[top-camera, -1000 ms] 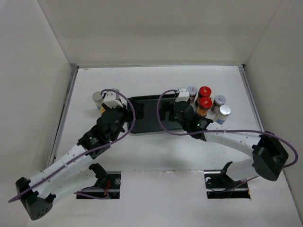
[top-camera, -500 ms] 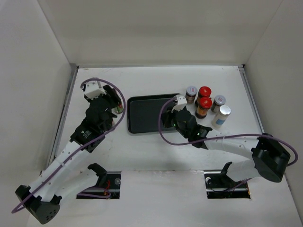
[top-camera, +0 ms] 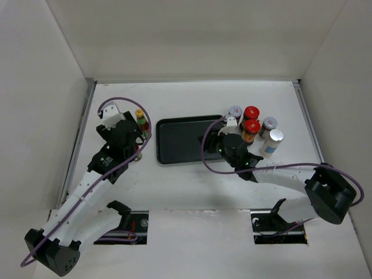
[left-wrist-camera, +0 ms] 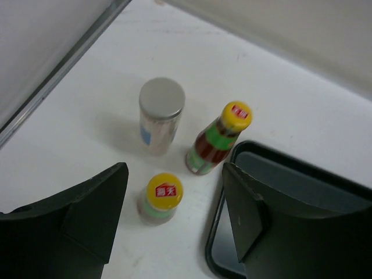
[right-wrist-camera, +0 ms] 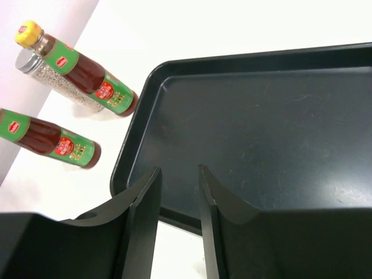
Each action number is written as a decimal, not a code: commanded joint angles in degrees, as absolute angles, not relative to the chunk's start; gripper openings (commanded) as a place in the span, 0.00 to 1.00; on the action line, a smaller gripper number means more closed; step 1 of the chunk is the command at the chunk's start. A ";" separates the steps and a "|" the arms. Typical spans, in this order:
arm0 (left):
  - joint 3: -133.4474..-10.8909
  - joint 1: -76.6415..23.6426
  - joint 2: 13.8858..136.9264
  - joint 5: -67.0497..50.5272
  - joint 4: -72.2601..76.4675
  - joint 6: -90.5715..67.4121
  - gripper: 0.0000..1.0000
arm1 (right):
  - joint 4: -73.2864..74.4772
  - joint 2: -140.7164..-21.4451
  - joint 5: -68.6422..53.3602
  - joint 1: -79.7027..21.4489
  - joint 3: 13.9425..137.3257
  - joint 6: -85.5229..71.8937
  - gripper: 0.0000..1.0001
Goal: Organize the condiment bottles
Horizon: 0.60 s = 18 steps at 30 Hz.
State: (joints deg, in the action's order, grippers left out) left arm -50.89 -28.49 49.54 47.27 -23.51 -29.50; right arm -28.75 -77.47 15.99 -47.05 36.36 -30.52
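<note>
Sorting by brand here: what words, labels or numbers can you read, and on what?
No text is legible.
Nearer yellow-capped bottle, cap: red badge, white marks, blurred.
Farther yellow-capped bottle, cap and green label: red badges, too small.
Silver-lidded jar: bluish label, blurred.

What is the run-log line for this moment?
left gripper: jaws open, empty, above yellow-capped bottle | right gripper: jaws narrowly open, empty, over black tray | tray: nothing seen inside
</note>
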 commanded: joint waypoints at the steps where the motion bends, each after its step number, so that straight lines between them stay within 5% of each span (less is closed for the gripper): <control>1: -47.30 -27.73 47.99 44.57 -28.92 -33.40 0.64 | -32.26 -79.45 14.07 -46.97 37.53 -31.11 0.36; 12: -40.52 -21.76 51.67 36.05 -18.29 -30.59 0.59 | -33.05 -81.56 11.78 -47.06 38.14 -30.76 0.36; 18: -40.87 -18.50 53.79 33.40 -14.68 -29.53 0.42 | -33.05 -82.26 10.99 -46.89 38.41 -30.76 0.36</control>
State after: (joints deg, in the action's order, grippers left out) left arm -40.88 -19.40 54.11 35.05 -19.57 -30.57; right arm -29.17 -81.84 12.23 -47.05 36.38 -30.50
